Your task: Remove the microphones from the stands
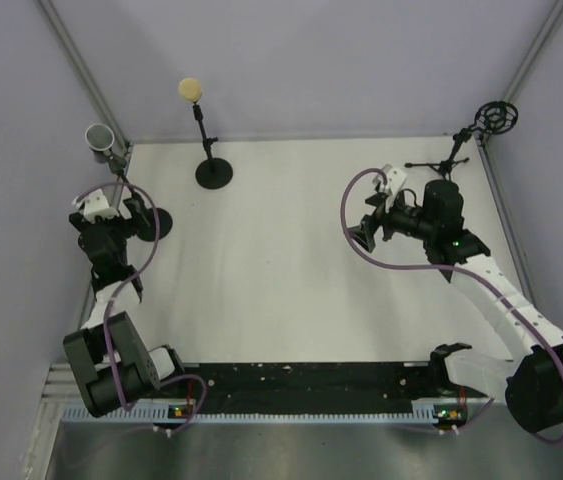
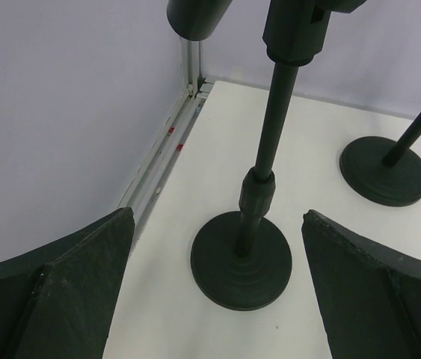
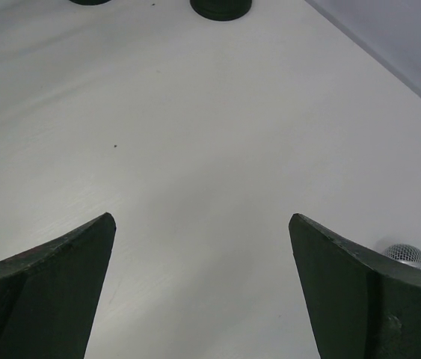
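Mic (image 2: 195, 16) cut off, upper edge.
I see left gripper (image 2: 215, 221) and right gripper (image 3: 201, 218) open; a mesh head (image 3: 407, 256) sits half hidden, lower right.

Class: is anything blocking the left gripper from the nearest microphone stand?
Nothing visible. The left gripper is open, and the stand rises straight ahead of its fingers; another stand sits off to the side.

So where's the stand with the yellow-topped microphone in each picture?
Top external: the stand is at the back left, its yellow microphone up by the wall.
Left wrist: the stand is at the right edge, base and lower pole only.
Right wrist: probably the stand, just its dark base cut by the top edge.
Shared landmark: the white table.
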### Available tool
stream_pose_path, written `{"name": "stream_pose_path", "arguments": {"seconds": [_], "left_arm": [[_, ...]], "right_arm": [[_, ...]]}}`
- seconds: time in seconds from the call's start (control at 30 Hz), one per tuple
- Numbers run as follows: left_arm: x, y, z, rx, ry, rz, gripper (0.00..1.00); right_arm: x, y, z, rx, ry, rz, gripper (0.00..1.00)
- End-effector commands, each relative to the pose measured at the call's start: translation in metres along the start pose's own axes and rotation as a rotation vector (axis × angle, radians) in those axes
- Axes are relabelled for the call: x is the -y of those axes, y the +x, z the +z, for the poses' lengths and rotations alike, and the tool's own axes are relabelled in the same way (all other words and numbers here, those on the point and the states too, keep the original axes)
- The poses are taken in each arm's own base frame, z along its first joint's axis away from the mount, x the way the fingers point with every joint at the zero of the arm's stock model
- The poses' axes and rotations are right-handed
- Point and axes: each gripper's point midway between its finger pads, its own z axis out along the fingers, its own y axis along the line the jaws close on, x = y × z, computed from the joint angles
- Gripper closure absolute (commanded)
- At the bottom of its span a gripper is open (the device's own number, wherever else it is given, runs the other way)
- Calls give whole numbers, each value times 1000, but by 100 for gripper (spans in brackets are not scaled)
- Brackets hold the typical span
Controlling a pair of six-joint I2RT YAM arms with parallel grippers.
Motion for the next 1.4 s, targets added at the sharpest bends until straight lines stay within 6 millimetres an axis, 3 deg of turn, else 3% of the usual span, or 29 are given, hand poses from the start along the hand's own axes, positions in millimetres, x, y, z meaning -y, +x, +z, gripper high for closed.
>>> {"name": "stream_pose_path", "arguments": {"seconds": [0.0, 0.37, 0.53, 0.77, 1.03, 1.2, 1.37], "left_arm": [[3, -51, 18, 175, 30, 12, 1], [10, -45, 40, 207, 99, 34, 1], [11, -43, 50, 210, 115, 38, 7], [24, -47, 59, 228, 196, 29, 20], [28, -45, 67, 219, 232, 20, 42], [30, -42, 71, 208, 247, 14, 62], [34, -45, 71, 215, 269, 15, 73]], "right_arm": [[-3, -14, -1, 52, -9, -65, 2], [1, -7, 0, 30, 9, -83, 2], [3, -5, 0, 22, 16, -90, 2], [5, -2, 0, 15, 22, -94, 2], [6, 1, 1, 5, 24, -93, 2], [5, 2, 1, 3, 22, -95, 2], [5, 3, 1, -1, 21, -95, 2]]}}
